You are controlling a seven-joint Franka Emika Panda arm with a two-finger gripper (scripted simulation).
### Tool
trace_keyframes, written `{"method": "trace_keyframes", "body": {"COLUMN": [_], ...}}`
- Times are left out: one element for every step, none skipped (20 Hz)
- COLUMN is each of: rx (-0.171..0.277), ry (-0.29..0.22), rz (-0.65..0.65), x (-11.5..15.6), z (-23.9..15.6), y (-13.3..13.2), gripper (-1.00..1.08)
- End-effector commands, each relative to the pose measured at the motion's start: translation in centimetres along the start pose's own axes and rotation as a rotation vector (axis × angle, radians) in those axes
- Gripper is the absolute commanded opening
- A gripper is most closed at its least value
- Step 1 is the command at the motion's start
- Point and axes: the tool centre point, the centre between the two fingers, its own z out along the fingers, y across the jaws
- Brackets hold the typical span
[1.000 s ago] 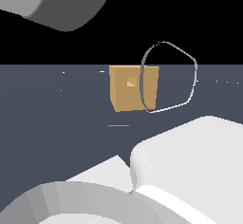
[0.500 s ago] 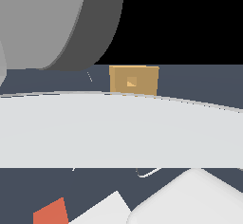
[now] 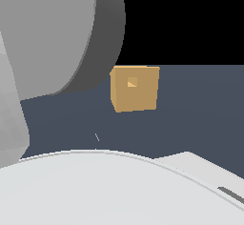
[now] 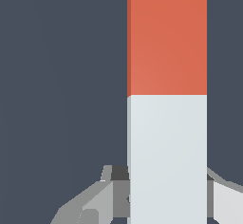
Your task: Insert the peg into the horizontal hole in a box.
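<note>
A: Where's the peg (image 4: pixel 167 38)?

B: Wrist view: we see it lying long on the dark tabletop (image 4: pixel 61 76), one half orange-red, other half pale grey-white. Gripper (image 4: pixel 161 197) straddles the pale half, a finger (image 4: pixel 111 194) on each side; whether it's clamped or just spread beside it, we can't tell.

A: And the box (image 3: pixel 135 89)?

B: Exterior view: sits on the tabletop beyond the big grey arm (image 3: pixel 52 38), hole (image 3: pixel 132 82) in its near face. Peg's not visible there.

Flat, even simulator lighting is rendering both views sharply, without glare or cast shadows; the box (image 3: pixel 135 89) is showing faint face shading.
</note>
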Motion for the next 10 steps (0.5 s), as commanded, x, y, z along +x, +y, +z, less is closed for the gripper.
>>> {"method": "trace_keyframes", "body": {"rx": [0.0,0.0,0.0,0.0,0.0,0.0,0.0,0.0,0.0,0.0], "ry": [-0.001,-0.001,-0.001,-0.001,-0.001,-0.001,-0.001,0.0,0.0,0.0], "rz": [0.0,0.0,0.0,0.0,0.0,0.0,0.0,0.0,0.0,0.001], "x": [-0.04,-0.04,-0.04,-0.04,-0.04,-0.04,-0.04,0.01,0.03,0.09], "z": [-0.02,-0.02,-0.02,-0.02,-0.02,-0.02,-0.02,-0.02,-0.03,-0.04], "y": [0.01,0.01,0.01,0.01,0.01,0.01,0.01,0.04,0.07,0.1], "gripper": [-1.0,-1.0,-1.0,-1.0,-1.0,-1.0,-1.0,-1.0,-1.0,-1.0]}}
